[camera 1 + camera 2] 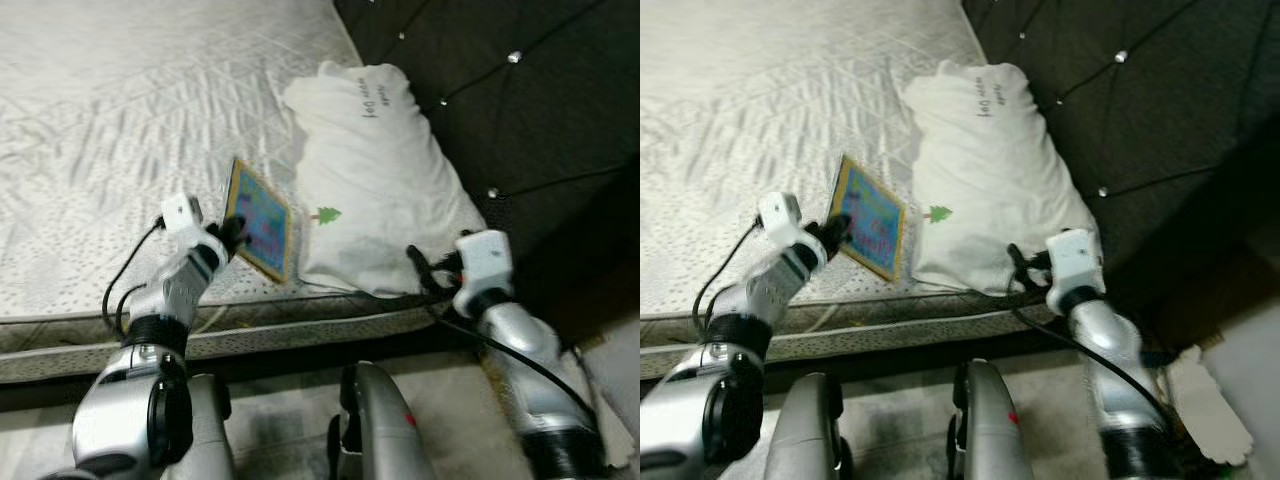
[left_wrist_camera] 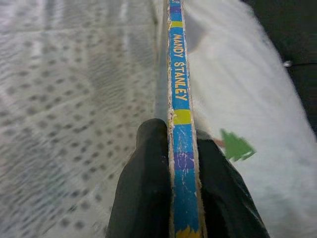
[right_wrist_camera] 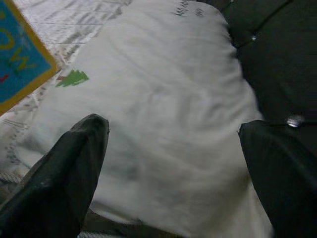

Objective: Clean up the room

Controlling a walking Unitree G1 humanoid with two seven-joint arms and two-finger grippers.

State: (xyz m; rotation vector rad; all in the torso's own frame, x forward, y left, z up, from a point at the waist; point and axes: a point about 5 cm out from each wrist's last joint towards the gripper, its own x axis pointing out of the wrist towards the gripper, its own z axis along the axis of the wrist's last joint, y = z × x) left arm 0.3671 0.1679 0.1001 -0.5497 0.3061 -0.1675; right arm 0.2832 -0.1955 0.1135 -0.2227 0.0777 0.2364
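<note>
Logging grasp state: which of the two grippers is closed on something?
The left gripper: its black fingers pinch the blue, yellow-edged book. The right gripper gapes before the white pillow.

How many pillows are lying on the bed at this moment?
1. The white pillow lies at the head of the mattress, against the dark headboard, beside the book held by the left gripper. More may be out of frame.
</note>
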